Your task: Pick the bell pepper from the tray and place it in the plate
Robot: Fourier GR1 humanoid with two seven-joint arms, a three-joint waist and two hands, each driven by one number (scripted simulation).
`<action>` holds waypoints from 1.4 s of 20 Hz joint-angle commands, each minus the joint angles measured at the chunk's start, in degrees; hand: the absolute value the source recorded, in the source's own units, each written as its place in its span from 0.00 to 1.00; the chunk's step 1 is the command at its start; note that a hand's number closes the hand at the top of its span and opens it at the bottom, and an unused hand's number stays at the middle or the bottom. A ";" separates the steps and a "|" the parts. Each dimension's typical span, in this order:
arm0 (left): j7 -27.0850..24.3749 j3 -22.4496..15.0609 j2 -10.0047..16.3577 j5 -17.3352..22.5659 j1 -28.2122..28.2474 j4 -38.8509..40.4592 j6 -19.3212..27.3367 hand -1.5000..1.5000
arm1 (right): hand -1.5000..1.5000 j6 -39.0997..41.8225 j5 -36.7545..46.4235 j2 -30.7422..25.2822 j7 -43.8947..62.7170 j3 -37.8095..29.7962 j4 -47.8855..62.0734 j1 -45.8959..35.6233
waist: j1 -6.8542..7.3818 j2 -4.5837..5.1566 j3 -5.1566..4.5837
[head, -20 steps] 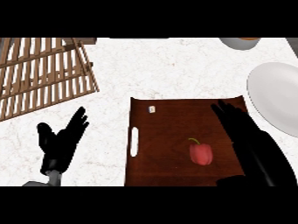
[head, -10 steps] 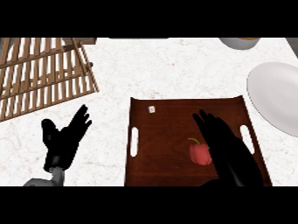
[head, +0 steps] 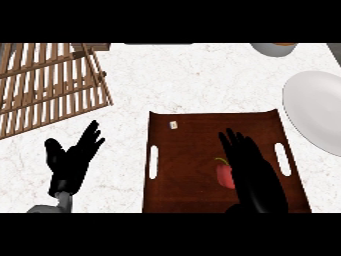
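Though partly hidden by right hand (head: 253, 172), red bell pepper (head: 224, 176) on brown tray (head: 195, 145), lower right part. Right fingers straight, released, over pepper's right side; contact not discernible. Left hand (head: 71, 159) relaxed, fingers spread, above white counter (head: 202, 80) left of tray. White plate (head: 322, 112) right of tray, apart from pepper.

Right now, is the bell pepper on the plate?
No, the bell pepper lies on the tray by the right hand, apart from the plate.
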 commanded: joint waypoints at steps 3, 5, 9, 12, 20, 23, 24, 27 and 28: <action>3.21 1.33 0.25 -0.35 0.37 -1.26 -1.42 0.50 | 0.00 -2.83 3.48 2.36 -5.10 -2.05 8.33 0.10 | 0.04 0.18 -0.14; 3.67 -0.21 -1.62 -2.48 2.22 -3.46 0.13 0.50 | 0.00 -0.22 2.21 2.77 -6.64 -4.92 8.04 -0.29 | 0.05 0.15 -0.14; -1.20 0.55 -3.96 -3.38 -0.12 3.30 -0.33 0.50 | 0.00 1.27 3.30 6.44 -6.93 -5.57 14.39 -4.35 | 0.13 0.23 -0.15; 0.28 2.17 -2.96 -2.21 1.09 1.07 -2.40 0.50 | 0.00 -0.84 4.70 4.69 -9.90 -5.85 13.25 1.11 | -0.01 0.17 -0.15; 1.33 3.79 -1.64 -2.00 2.53 -1.70 -4.86 0.50 | 1.00 -0.52 11.01 6.64 -13.30 -4.64 18.19 -2.63 | 0.10 0.15 -0.14; 1.45 5.43 -1.87 -2.04 -0.30 1.36 -4.73 0.50 | 1.00 0.50 12.87 5.76 -13.86 -4.93 15.99 -2.53 | -0.02 0.16 -0.15; 2.71 2.85 -2.35 -2.84 0.19 -0.87 -3.61 0.50 | 1.00 -1.35 9.36 11.07 -6.21 -14.41 26.16 -10.12 | 1.19 0.58 -0.09; 0.64 3.34 -2.16 -3.12 0.59 -0.46 -3.43 0.50 | 1.00 -4.05 7.98 12.38 7.83 -28.47 25.08 -12.37 | 0.46 1.93 -0.03; 0.52 3.08 -2.42 -3.13 0.87 -0.79 -3.38 0.50 | 1.00 -4.73 7.77 12.90 11.33 -31.25 25.30 -12.84 | -0.01 2.12 -0.03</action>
